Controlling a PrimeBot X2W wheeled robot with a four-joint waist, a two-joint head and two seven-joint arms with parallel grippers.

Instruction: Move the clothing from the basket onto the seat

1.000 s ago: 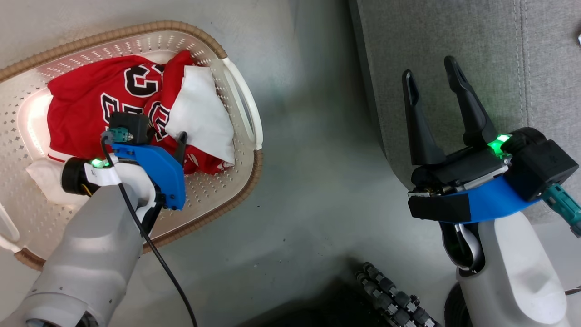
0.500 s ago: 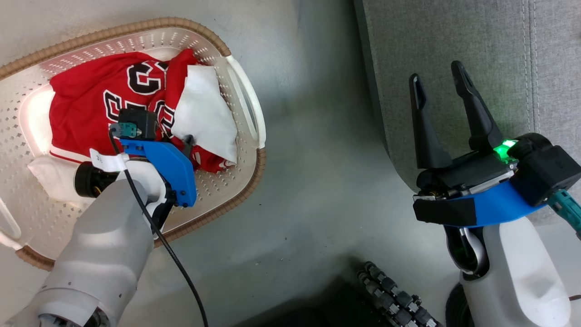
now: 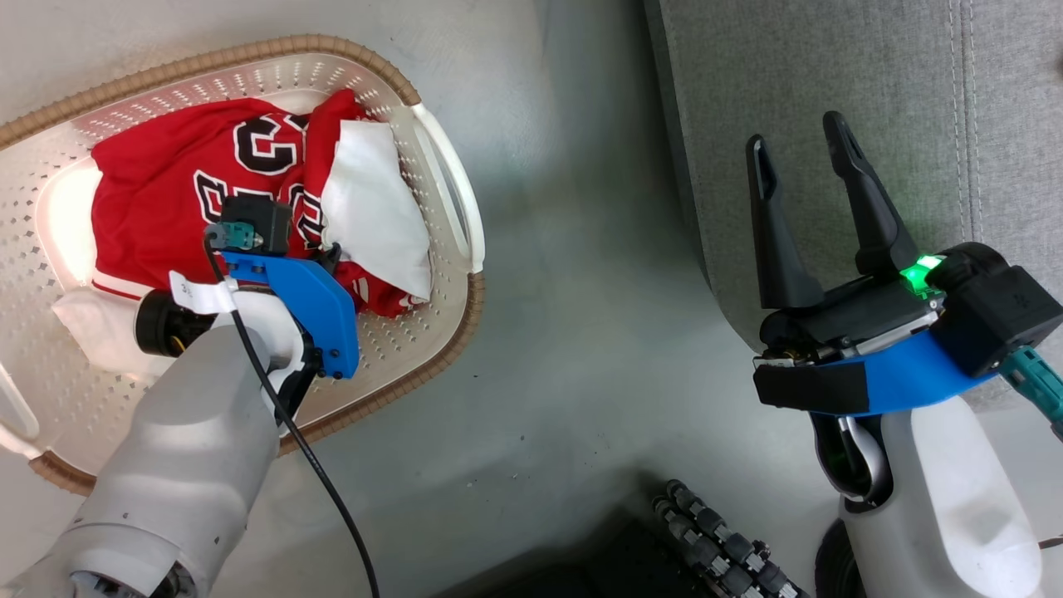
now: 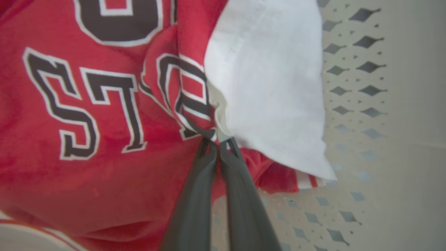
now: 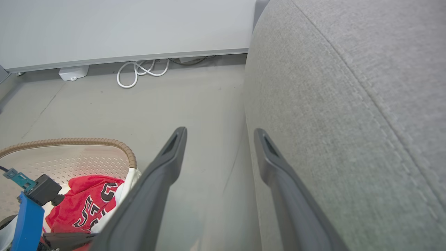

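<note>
The red clothing [image 3: 166,199] with black-and-white lettering and a white panel [image 3: 374,216] lies crumpled in the cream basket [image 3: 448,191] on the floor. My left gripper [image 3: 332,252] reaches down into the basket. In the left wrist view its fingers [image 4: 209,174] stand pressed together, pinching a fold of the clothing [image 4: 104,157] where the red cloth meets the white panel [image 4: 271,87]. My right gripper [image 3: 801,137] hangs open with nothing between its fingers, over the edge of the grey seat [image 3: 830,66]. In the right wrist view it [image 5: 219,134] points along the seat's [image 5: 348,104] side.
Bare grey floor [image 3: 565,291] separates the basket from the seat. White cables [image 5: 139,69] and a small white box [image 5: 73,72] lie by the far wall. A ribbed black part of my base [image 3: 714,540] shows at the bottom edge.
My left gripper has shut on the clothing; one finger stood apart before. The head view shifted slightly. My right gripper has stayed open.
</note>
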